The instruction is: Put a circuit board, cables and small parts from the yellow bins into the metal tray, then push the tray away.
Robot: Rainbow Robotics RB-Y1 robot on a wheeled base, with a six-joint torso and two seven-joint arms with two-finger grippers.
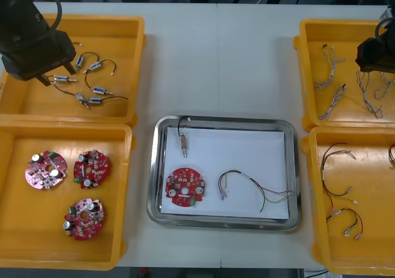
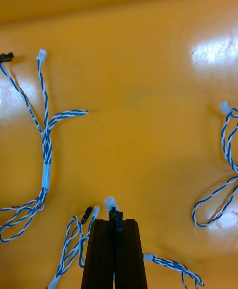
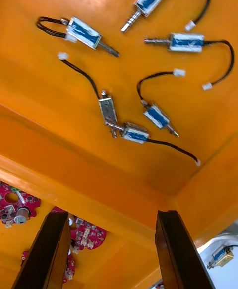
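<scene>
Circuit board (image 1: pixel 185 187), small metal part (image 1: pixel 183 143) and one cable (image 1: pixel 253 185) lie in the metal tray (image 1: pixel 225 121); right claw (image 2: pixel 115 222) pinches a twisted cable (image 2: pixel 115 215), left claw (image 3: pixel 113 214) gapes.

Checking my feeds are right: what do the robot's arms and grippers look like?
The left arm and right arm are black and bulky; a black cable loops by the left one. The left gripper, over the far left bin, has flat, blocky black fingers with squared tips. The right gripper, over the blue and white cables, has the same black fingers, with angled outer corners.

Red circuit boards (image 1: pixel 91 168); leftmost perhaps pink.
</scene>
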